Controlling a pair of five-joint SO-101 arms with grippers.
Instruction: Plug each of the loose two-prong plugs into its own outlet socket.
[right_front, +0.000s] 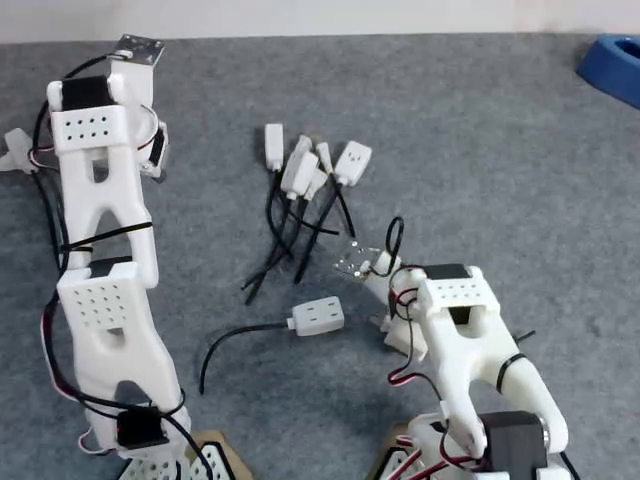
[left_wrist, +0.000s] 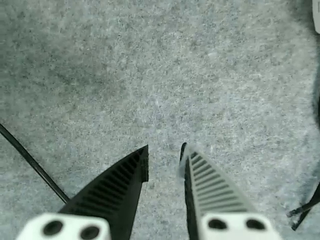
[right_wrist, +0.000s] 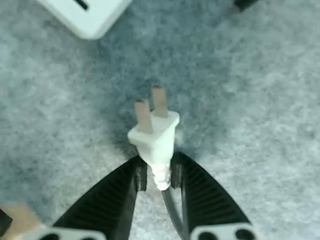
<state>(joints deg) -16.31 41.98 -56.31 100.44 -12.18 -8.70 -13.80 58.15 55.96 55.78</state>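
The right arm's black ribbed gripper (right_wrist: 159, 170) is nearly closed, its two fingers pinching the neck of a white two-prong plug (right_wrist: 154, 137) where the black cord leaves it. The plug's two metal prongs stick out past the fingertips, over the grey carpet-like table surface (right_front: 500, 150). Ahead of the prongs, and apart from them, lies the corner of a white rectangular outlet socket block (right_wrist: 85, 15) with a dark slot in its face. In the high view this arm reaches in from the lower right, and the white rectangular outlet socket block (right_front: 318, 316) lies on the carpet just beside its wrist, a black cord trailing from it toward the left arm's base.

Farther up the table, a cluster of white plugs and sockets with tangled black cords (right_front: 305, 165) lies between the two arms.

The left arm stretches along the left side of the table. Its black-and-white gripper (left_wrist: 164, 152) hangs over bare carpet with a modest gap between the fingertips and nothing held in it. A thin black cord (left_wrist: 30, 160) crosses the carpet just beside its dark finger.

A blue rounded object (right_front: 612, 62) sits at the table's far right corner.
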